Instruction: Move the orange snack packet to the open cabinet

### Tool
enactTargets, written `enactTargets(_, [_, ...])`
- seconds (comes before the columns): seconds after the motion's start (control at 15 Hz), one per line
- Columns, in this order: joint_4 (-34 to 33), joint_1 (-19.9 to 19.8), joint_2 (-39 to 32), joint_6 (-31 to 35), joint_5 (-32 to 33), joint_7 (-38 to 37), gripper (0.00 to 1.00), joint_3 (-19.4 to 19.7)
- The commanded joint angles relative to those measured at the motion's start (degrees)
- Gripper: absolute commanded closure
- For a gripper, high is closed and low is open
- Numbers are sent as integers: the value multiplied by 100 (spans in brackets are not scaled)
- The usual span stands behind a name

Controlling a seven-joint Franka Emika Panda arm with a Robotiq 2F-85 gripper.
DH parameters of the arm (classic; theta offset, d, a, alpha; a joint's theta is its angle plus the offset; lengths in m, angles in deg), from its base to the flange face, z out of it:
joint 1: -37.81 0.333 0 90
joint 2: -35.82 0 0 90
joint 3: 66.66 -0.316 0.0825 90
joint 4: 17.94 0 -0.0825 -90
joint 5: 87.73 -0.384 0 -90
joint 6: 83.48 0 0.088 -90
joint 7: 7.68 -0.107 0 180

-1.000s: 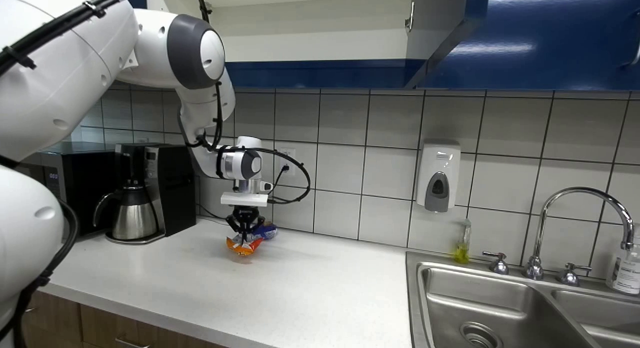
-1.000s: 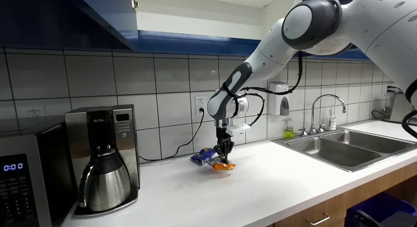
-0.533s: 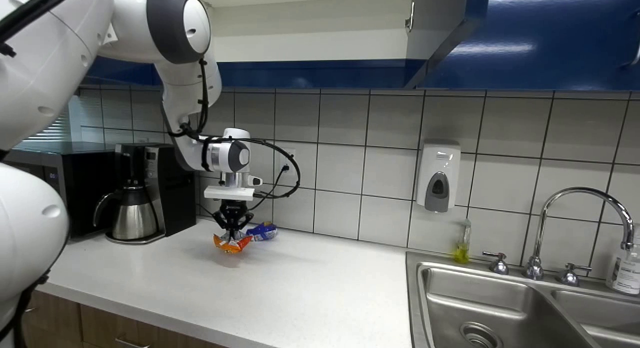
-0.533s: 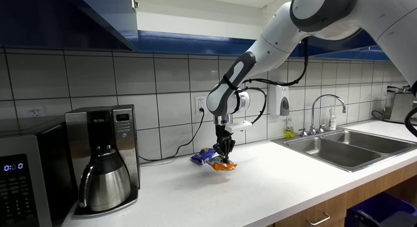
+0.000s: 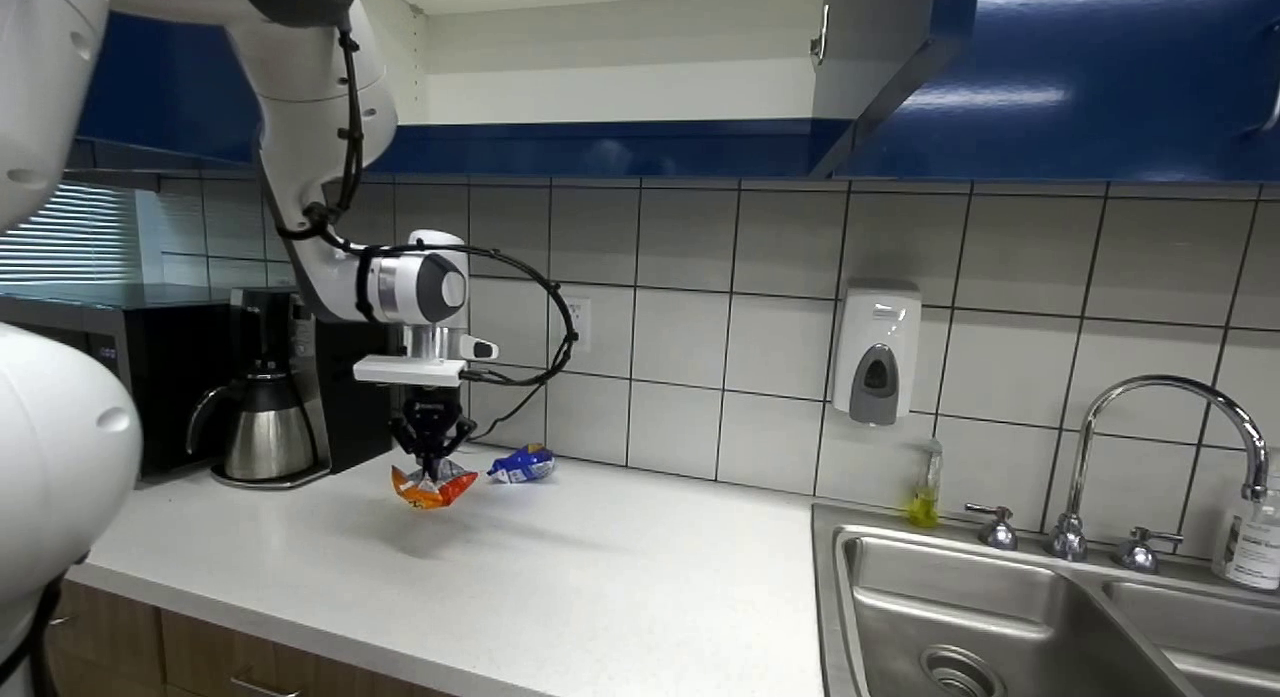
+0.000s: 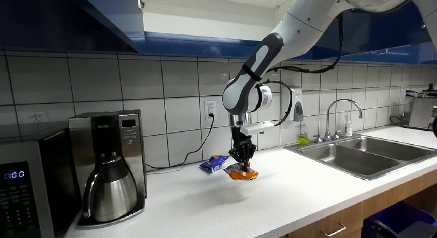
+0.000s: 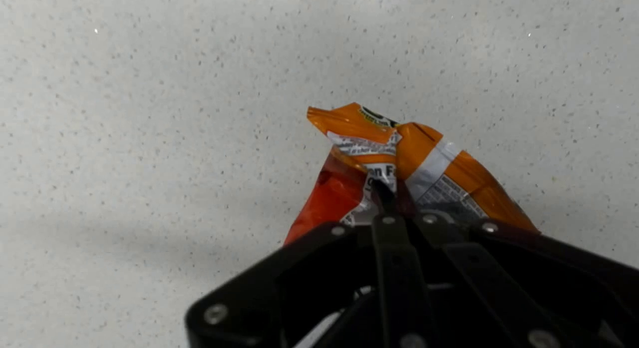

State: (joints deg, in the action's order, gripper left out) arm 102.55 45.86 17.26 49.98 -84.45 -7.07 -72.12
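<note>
Grip noted: my gripper (image 6: 245, 167), jaws together, has the orange snack packet (image 6: 241, 176) pinched near the middle of its crumpled body. The packet hangs directly below me, ends flaring to either side; its long axis I cannot certify, the film being folded. In an exterior view its shadow (image 6: 227, 196) falls apart from it, so I judge it raised off the counter (image 6: 191, 217). Governing relation: the open cabinet (image 5: 620, 95) sits well above the packet. In my judgement the coming move is mainly a lift, past the cabinet's blue lower edge (image 5: 620, 150), before any reach inside.
</note>
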Motion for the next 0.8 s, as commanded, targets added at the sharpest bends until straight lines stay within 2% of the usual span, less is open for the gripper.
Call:
enactTargets(0.0, [785, 40, 791, -80, -92, -420, 100, -35])
enactTargets(0.73, [2000, 103, 2103, -287, -451, -1083, 100, -179])
